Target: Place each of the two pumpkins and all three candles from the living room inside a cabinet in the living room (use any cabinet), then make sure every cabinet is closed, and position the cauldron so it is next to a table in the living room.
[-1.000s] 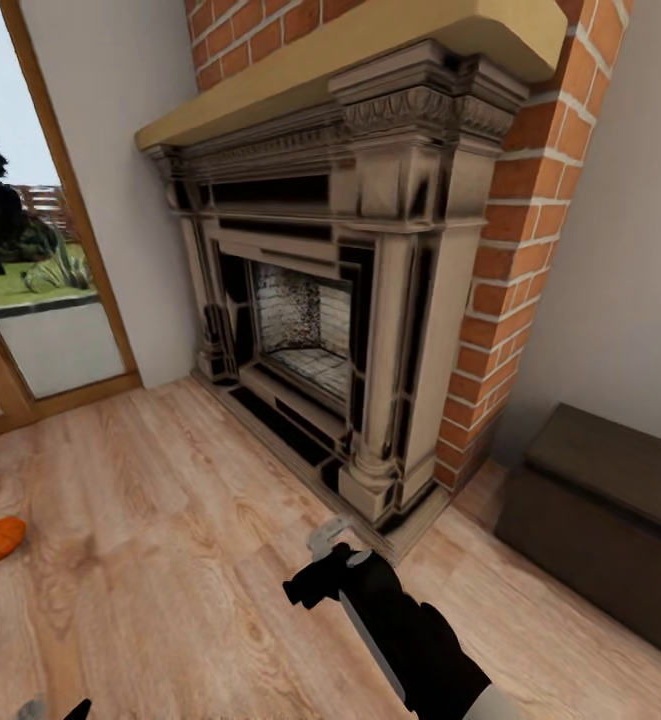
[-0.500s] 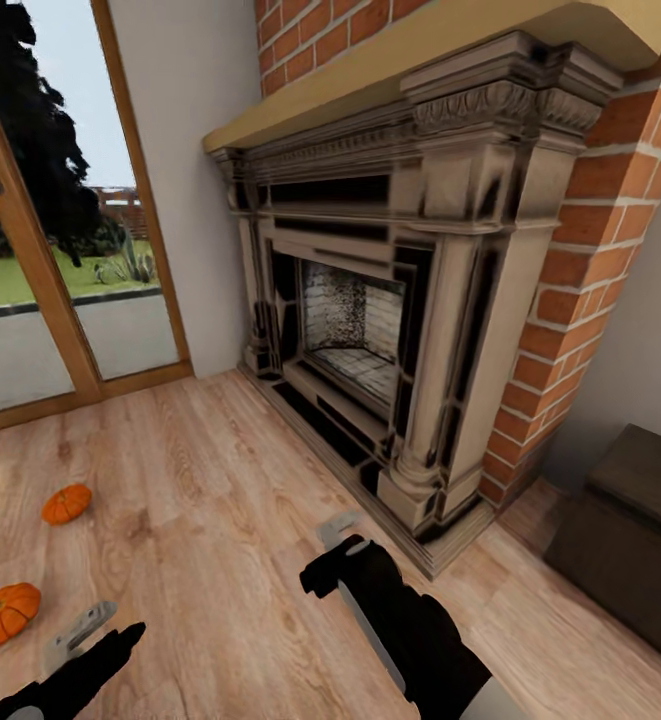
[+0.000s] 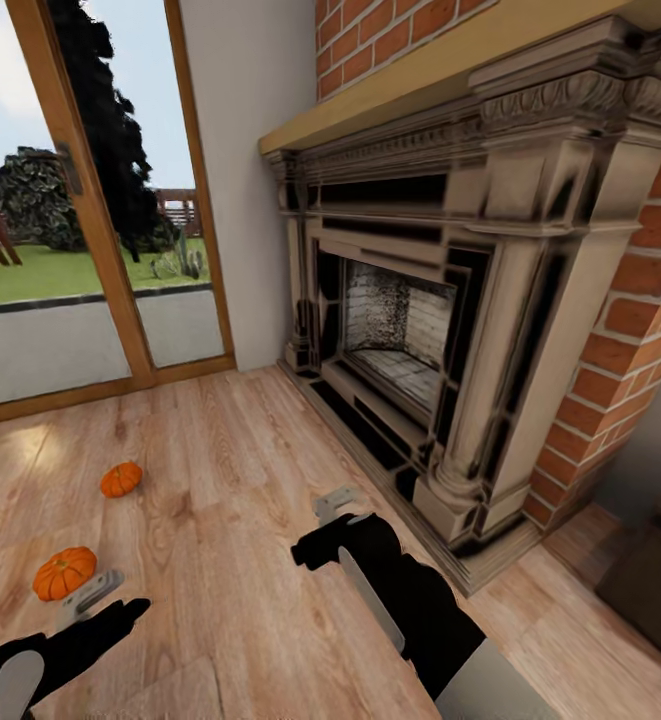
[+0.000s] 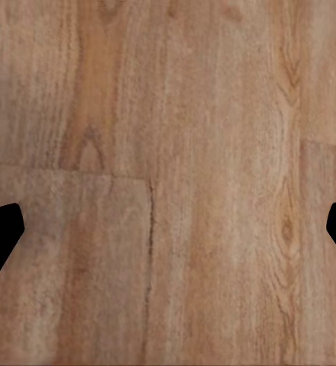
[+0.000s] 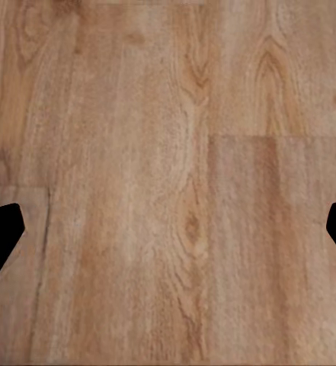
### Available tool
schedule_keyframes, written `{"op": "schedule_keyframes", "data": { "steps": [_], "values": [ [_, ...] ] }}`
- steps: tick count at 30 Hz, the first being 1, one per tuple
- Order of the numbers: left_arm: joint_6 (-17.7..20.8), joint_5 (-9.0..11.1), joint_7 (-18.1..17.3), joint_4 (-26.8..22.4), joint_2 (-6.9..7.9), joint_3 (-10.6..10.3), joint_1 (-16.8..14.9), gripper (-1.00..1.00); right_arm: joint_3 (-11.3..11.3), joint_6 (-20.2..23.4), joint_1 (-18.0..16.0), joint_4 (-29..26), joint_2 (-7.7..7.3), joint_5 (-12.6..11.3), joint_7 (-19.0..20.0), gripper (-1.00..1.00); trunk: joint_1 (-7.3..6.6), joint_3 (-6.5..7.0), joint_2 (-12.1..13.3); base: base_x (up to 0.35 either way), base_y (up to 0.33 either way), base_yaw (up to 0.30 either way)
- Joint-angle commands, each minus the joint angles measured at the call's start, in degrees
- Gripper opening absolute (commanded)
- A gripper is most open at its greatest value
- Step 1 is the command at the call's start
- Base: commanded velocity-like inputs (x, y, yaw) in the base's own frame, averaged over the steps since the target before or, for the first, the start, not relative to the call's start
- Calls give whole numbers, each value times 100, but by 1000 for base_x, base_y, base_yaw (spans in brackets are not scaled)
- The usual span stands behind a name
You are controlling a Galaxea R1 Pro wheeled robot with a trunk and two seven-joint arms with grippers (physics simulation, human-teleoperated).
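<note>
Head view: two pumpkins on the wood floor (image 3: 270,480), well apart from each other and untouched. Near pumpkin (image 3: 64,572) just beside the left gripper (image 3: 88,595); far pumpkin (image 3: 121,479) closer to the glass door (image 3: 80,230). Right gripper (image 3: 338,505) low over bare boards in front of the fireplace (image 3: 450,300). A dark-brown corner at the frame's lower right, likely the cabinet (image 3: 650,590), cut off by the edge, so front and drawers impossible to judge. No candles, cauldron or table anywhere in frame.

Left wrist view: floorboards below, black fingertips (image 4: 1,236) at opposite edges, spread wide, nothing between them.

Right wrist view: much the same, plain planks with fingertips (image 5: 1,236) far apart at the frame's sides, nothing held.

Task standing, judged from the scene: barely begun, if at all. Both pumpkins out on the floor, neither stowed. Candles unaccounted for, whether put away or not impossible to say. Cabinet state unknown. Cauldron and table yet to be found. Likely step in hand: turning the base to the left. Left to do, as far as shown: pick up each pumpkin, carry it to the cabinet, then the rest.
</note>
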Motion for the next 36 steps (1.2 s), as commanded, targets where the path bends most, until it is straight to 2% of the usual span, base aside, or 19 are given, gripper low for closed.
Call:
{"op": "schedule_keyframes", "data": {
  "steps": [1, 6, 11, 17, 27, 31, 36],
  "values": [
    [31, 52, 59, 4, -6, 14, -23, 100, 7, 25, -12, 1, 0, -98, -38, 100, -1, -6, -2, 0, 0, 293],
    [52, 55, 66, 10, -27, -3, -42, 100, 14, 43, -11, -111, 0, -232, 10, 100, -1, -6, -2, 0, 0, 284],
    [57, 53, 70, 12, -28, -12, -47, 100, -13, 66, 19, -556, 0, -271, 20, 100, -1, -6, -2, 0, 0, 265],
    [56, 59, 45, -1, -35, -30, -48, 100, -13, 77, 95, -770, 0, -275, 43, 100, -1, -6, -2, 0, 0, 260],
    [43, 61, -40, -51, -36, -58, -48, 100, 21, 96, 117, -628, 0, -236, 41, 100, -1, -22, -2, 0, 0, 259],
    [-17, 61, -45, -49, -36, -59, -48, 100, 24, 99, 100, -303, 0, -217, 44, 100, -1, -49, -2, 0, 0, 213],
    [-27, 61, -43, -37, -36, -59, -48, 100, 24, 102, 100, -267, 0, -223, 43, 100, -1, -78, -2, 0, 0, 216]
  ]
}}
